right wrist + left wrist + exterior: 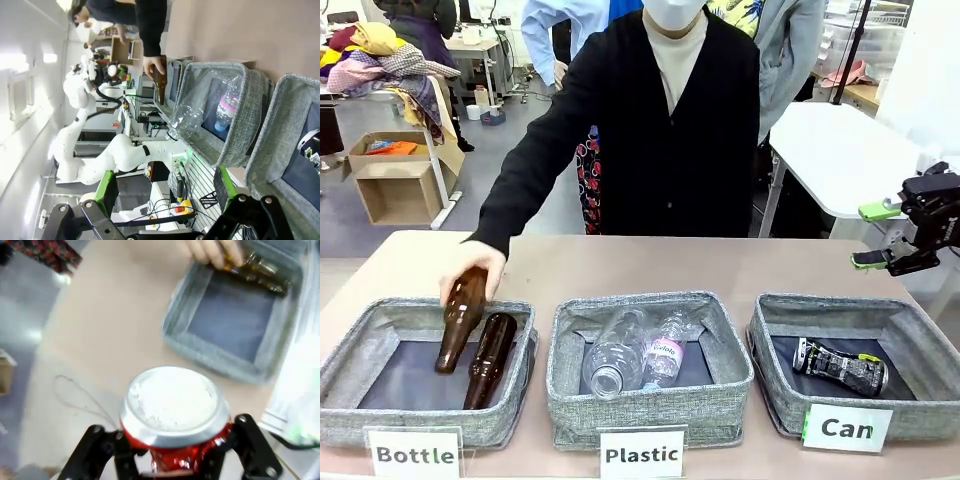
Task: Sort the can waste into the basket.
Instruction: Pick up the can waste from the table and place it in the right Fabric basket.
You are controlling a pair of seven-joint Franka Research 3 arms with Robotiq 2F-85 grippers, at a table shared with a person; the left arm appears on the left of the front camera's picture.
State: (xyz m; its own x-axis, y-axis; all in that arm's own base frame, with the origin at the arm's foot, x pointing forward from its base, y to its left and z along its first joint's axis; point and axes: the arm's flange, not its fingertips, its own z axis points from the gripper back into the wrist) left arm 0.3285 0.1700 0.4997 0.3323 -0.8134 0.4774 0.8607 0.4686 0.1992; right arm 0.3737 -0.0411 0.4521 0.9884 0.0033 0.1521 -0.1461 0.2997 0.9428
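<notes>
Beside the "Can" basket (910, 320), at its far right corner and above the table, the right gripper (880, 235) hangs with its green pads well apart and nothing between them; its arm is cut off by the picture's right edge. From the right wrist camera the same gripper (165, 192) shows both green pads spread wide and empty, with that basket (280, 130) below it and only a sliver of the black can (311, 145) visible at the picture's edge.

Inside that basket the slim black can (840, 367) lies on its side on the dark floor, its long axis running left to right, its silver end toward the "Plastic" bin (650, 400).

The left wrist camera is blurred. There the left gripper (172, 455) is clamped on the crushed red can (175, 420), which stands end-on toward the camera, its silver end facing up the view, so its long axis runs along the fingers. The fingertips are hidden behind the can. Beyond it lies the "Bottle" bin (220, 357), seen from above.

Left of the "Can" basket, past the "Plastic" bin with its clear plastic bottles (640, 350), the person's hand (470, 268) holds a brown glass bottle (460, 320) tilted, neck down, into the "Bottle" bin (360, 350), beside a second brown bottle (492, 360).
</notes>
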